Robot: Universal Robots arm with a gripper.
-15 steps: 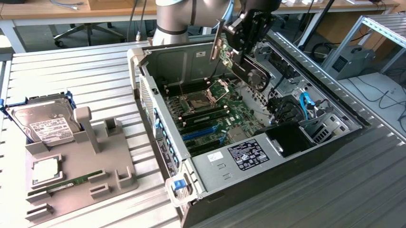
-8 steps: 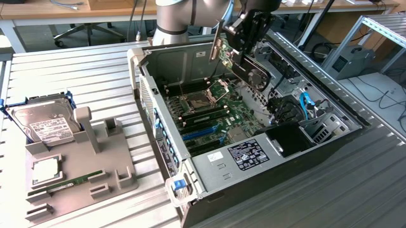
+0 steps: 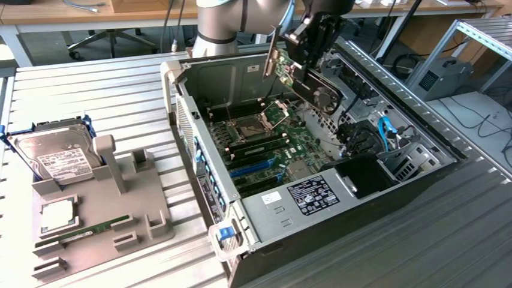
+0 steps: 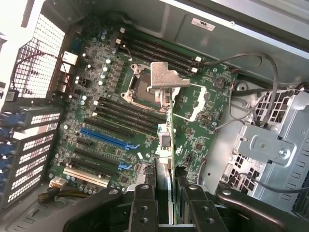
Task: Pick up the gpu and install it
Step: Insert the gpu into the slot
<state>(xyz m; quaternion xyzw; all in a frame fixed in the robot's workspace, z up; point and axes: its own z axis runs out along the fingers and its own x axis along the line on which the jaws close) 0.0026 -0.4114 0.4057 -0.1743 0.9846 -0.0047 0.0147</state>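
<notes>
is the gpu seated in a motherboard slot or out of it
Out. The hand grips the gpu edge-on above the motherboard, its bracket in mid-air, apart from the blue slot.

The raised arm's pincer (image 4: 164, 176) points down, clamped on the gpu (image 4: 165, 79).
</notes>
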